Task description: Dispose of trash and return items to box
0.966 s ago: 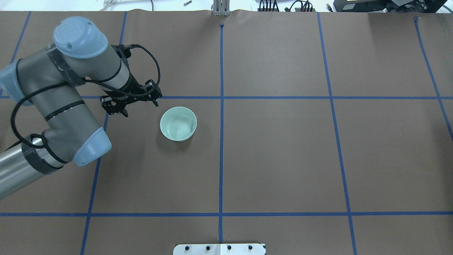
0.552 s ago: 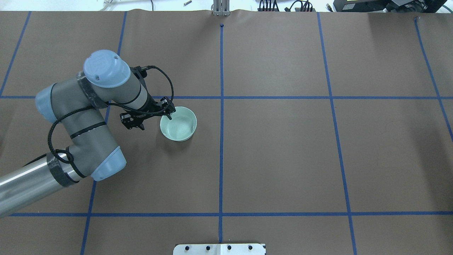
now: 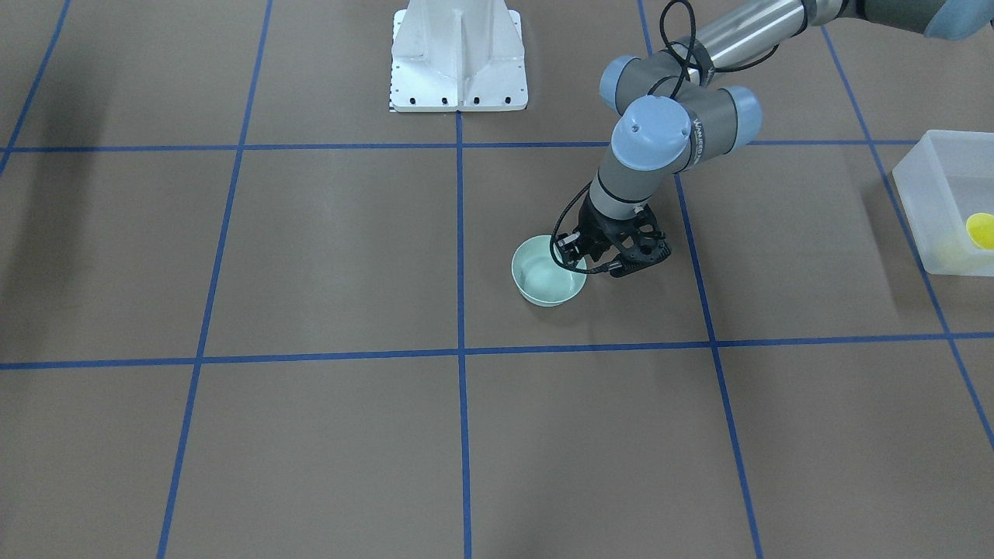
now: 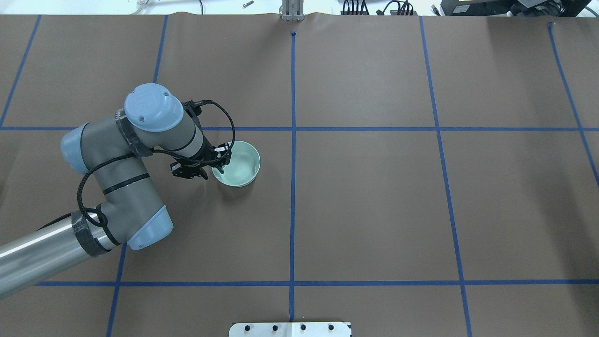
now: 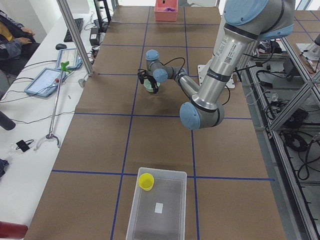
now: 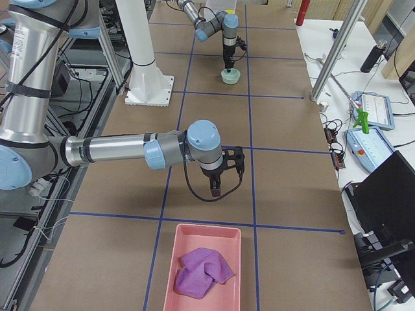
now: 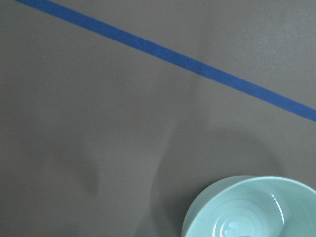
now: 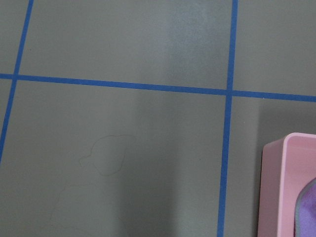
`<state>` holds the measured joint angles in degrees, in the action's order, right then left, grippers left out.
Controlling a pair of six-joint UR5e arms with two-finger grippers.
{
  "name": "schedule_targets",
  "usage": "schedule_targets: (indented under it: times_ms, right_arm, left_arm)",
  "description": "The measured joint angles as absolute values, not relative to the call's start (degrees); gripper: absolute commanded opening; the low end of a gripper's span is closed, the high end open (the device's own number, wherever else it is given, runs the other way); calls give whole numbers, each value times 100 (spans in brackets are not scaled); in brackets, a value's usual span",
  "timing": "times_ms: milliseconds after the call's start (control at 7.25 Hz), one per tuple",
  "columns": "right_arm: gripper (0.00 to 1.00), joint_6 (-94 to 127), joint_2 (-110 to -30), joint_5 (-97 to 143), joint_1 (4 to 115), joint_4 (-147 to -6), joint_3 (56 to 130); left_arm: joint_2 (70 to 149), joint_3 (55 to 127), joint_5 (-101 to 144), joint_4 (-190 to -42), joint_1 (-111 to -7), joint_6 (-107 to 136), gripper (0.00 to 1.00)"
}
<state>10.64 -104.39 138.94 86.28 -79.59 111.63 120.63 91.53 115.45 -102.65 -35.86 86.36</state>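
Front-facing: the left gripper (image 3: 594,265), fingers spread wide, straddles the mint-green bowl (image 3: 543,286) at its rim. Overhead: close squarely on that wall, then lift level. Left side: the yellow cup (image 5: 146,181) sits in the box (image 5: 170,200). Right side: the right gripper (image 6: 216,188) shows, spread wide open.

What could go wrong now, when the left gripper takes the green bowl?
The left gripper straddles the bowl at one side only, so closing may push or tip it. Held by one wall, it may hang tilted and slip before the box. It could land on the yellow cup there.
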Motion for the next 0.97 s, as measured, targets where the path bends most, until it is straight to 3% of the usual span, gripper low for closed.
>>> schedule_targets:
  times_ms: [552,966]
  right_arm:
    - [100,1613,-10402,13843,8262,-7936,11420]
    - [100,2223,-10265,13653,7887,-7896,11584]
  left_arm:
    - [12015,9531,11770,-10246,-3835,8589,0]
    - [11264,10543,12930,-9814,-5423,7352,0]
